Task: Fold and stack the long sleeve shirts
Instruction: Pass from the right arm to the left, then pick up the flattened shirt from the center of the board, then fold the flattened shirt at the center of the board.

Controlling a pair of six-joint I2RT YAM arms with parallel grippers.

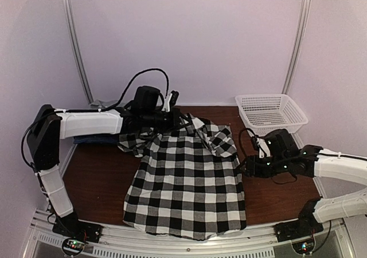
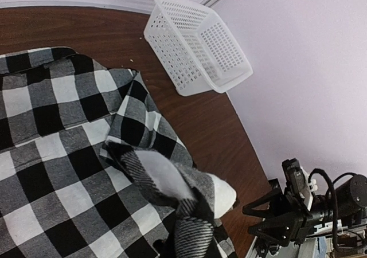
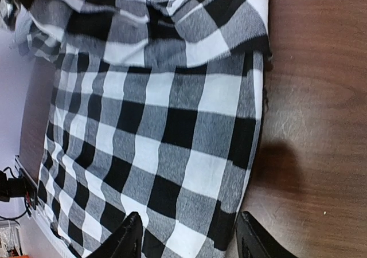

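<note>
A black-and-white plaid long sleeve shirt (image 1: 186, 180) lies spread across the middle of the table, collar end toward the back. My left gripper (image 1: 175, 113) is at that back end, shut on a raised fold of the plaid cloth (image 2: 189, 198), which bunches over the fingers and hides them in the left wrist view. My right gripper (image 3: 192, 241) stands open at the shirt's right edge (image 1: 241, 172), one fingertip (image 3: 131, 235) over the plaid and the other over bare wood, with nothing between them. A dark blue shirt (image 1: 94, 139) lies partly hidden under the left arm.
A white mesh basket (image 1: 269, 112) stands at the back right corner, also in the left wrist view as the basket (image 2: 198, 43). Bare brown tabletop (image 1: 94, 178) shows left and right of the shirt. White walls close in the sides and back.
</note>
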